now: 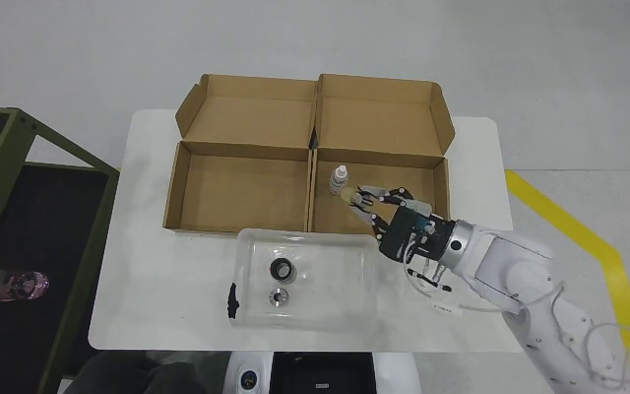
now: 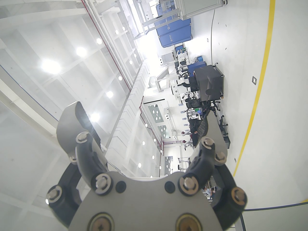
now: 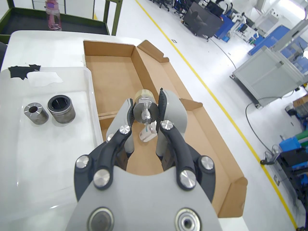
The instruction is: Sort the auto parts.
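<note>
My right gripper (image 3: 144, 112) is shut on a metal threaded fitting (image 3: 144, 108) with a pale cap, held above the right cardboard box (image 1: 418, 202). In the top view that gripper (image 1: 362, 205) hangs over the box's left part, close to a small white bottle-shaped part (image 1: 340, 178) standing inside. The same white part (image 3: 146, 134) lies below the fingers in the right wrist view. A clear plastic tray (image 1: 335, 295) holds a black-lined bearing (image 1: 283, 269) and a grey metal bushing (image 1: 279, 295). My left gripper (image 2: 142, 121) is open, raised and facing the hall ceiling.
The left cardboard box (image 1: 236, 192) stands beside the right one, both with lids folded back. Black tape (image 1: 232, 300) marks the tray's left edge. A green cart (image 1: 39, 227) with a pink bottle (image 3: 53, 16) stands left of the white table (image 1: 138, 256).
</note>
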